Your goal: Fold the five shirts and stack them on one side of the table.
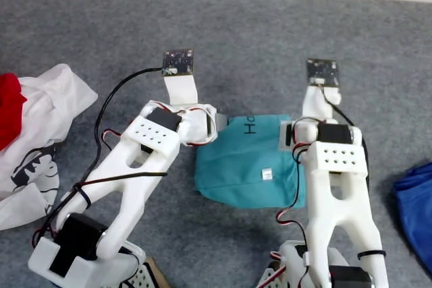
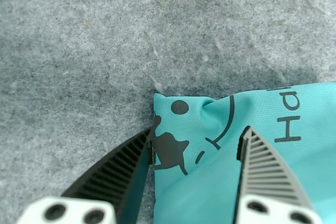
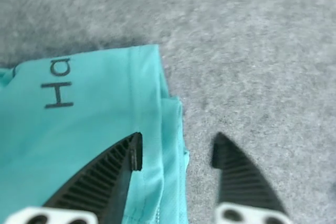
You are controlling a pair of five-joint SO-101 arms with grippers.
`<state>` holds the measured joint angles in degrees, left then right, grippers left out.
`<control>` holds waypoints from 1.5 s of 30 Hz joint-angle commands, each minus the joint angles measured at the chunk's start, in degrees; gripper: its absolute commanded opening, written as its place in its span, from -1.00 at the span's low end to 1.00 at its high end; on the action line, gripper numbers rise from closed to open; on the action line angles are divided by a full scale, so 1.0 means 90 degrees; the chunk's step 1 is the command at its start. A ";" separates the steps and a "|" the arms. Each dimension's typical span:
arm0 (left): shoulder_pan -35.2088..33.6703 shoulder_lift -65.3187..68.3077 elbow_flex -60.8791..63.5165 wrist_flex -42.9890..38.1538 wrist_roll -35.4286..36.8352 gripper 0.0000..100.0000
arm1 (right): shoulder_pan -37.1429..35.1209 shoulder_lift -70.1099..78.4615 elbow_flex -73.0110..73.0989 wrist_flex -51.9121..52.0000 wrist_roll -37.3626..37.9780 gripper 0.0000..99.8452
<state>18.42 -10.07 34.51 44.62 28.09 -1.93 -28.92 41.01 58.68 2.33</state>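
- left gripper [image 2: 198, 145] first: its fingers [image 2: 126, 169] are spread wide and pinching nothing; one sits right at the side edge of the teal shirt [image 2: 304, 145], the other is over the cloth, so the printed corner is between them
- right gripper [image 3: 177, 153] is a mirror of that; fingers [image 3: 239, 174] are wide apart and empty, one over the teal fabric near its layered hem, the other over bare table just beside the shirt
- from above, the teal shirt [image 1: 246, 166] lies between the two arms as a roughly squared-off packet; looks partly folded to me, with a little tag showing on top
- so my read: they're mid-fold on this one, both grippers lined up on its two far corners
- next move I'd guess is the right one alone moving in toward the near part of the shirt, by the tag, and closing there, while the left stays open
- further out on the grey table [image 1: 270, 32]: a crumpled white shirt [image 1: 47, 119] with a red shirt [image 1: 8, 109] beside it at one end, a blue shirt [image 1: 415, 207] at the other; those look unfolded, so I'd call this early going and the stacking not yet begun
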 commanded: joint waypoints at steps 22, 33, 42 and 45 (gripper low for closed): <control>-0.0073 -0.0200 -0.0044 -0.0107 0.0078 -0.46 | -0.0151 0.0904 0.1431 -0.1021 0.0645 -0.46; -0.0073 -0.0200 -0.0044 -0.0107 0.0078 -0.46 | -0.0259 0.2828 0.0200 -0.1001 0.0645 -0.88; -0.0425 -0.0200 -0.0034 -0.0508 0.0078 -0.46 | 0.0161 0.2828 0.0122 -0.1021 0.0606 -0.99; -0.0640 -0.0200 -0.0034 -0.0596 0.0078 -0.46 | 0.0611 0.2828 -0.0190 -0.1031 0.0352 -0.99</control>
<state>14.37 -10.07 34.51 40.66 28.09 -0.35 -3.34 42.77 50.33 7.52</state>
